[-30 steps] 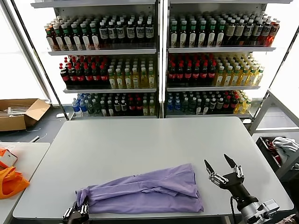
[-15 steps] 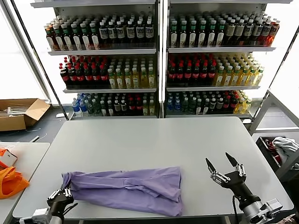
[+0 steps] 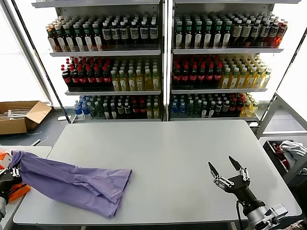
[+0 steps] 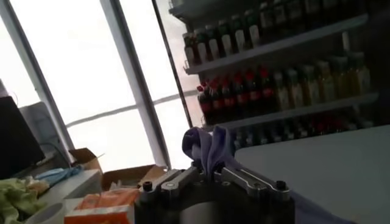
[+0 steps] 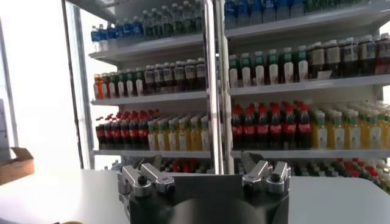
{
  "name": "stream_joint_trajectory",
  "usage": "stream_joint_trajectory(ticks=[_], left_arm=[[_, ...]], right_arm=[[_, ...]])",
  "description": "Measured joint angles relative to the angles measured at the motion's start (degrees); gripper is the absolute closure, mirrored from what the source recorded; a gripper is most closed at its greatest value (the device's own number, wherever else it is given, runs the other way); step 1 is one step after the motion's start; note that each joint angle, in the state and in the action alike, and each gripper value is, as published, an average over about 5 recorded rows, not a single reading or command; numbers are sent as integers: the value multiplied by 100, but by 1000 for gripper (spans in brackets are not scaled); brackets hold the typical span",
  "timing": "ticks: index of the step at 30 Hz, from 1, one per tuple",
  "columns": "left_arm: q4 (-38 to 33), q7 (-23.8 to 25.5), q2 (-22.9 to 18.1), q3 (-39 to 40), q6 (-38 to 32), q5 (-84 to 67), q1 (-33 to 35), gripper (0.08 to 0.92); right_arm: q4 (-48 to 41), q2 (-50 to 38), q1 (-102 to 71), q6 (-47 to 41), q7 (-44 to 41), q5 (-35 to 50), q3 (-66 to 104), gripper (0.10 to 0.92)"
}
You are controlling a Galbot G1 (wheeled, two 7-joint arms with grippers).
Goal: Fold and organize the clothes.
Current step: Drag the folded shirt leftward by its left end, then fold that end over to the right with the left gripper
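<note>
Setting: shelves [image 3: 163, 62] packed with rows of bottled drinks stand behind a pale grey table [image 3: 182, 153], bright windows on both sides.

Shirt: the lavender T-shirt [image 3: 76, 182] lies stretched along the table's near left part, one end bunched and lifted past the table's left edge, the other end spread flat near the front edge.

Left gripper: the left gripper [image 3: 7, 176] sits at the far left, off the table's edge and above a neighbouring side table [image 3: 29, 160]; its fingers are pinched together on the lifted end of the shirt. In the left wrist view, a tuft of purple cloth [image 4: 206, 146] stands up from between the closed fingers [image 4: 244, 178].

Right gripper: the right gripper [image 3: 226, 171] hovers over the table's near right corner, well apart from the shirt, its two fingers spread wide and holding nothing. The right wrist view shows its finger mounts [image 5: 149, 178] parted, facing the drink shelves.

Orange fabric: a bright orange piece [image 3: 18, 190] lies on the side table, just beside the left gripper and partly under the raised cloth.

Surroundings: an open cardboard box [image 3: 21, 117] rests on the floor at left; a bin with white-grey cloth [image 3: 290, 151] stands beyond the table's right edge.
</note>
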Motion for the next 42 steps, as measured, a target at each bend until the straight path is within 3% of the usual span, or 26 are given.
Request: stream_joint_trajectory(ticks=[6, 13, 26, 34, 42], left_arm=[[-467, 94, 27, 198, 162, 117, -9, 880], [-831, 73, -34, 988, 387, 415, -180, 880], [-895, -37, -276, 2596, 626, 734, -495, 880], [-973, -101, -451, 3158, 726, 771, -584, 875], [-1105, -123, -649, 3546, 779, 798, -554, 813]], right_arm=[[102, 53, -132, 25, -22, -14, 51, 203], [206, 105, -236, 20, -33, -66, 30, 203], [242, 160, -241, -21, -31, -107, 0, 203], [178, 191, -184, -44, -33, -164, -97, 203], [164, 165, -109, -94, -15, -204, -209, 203]])
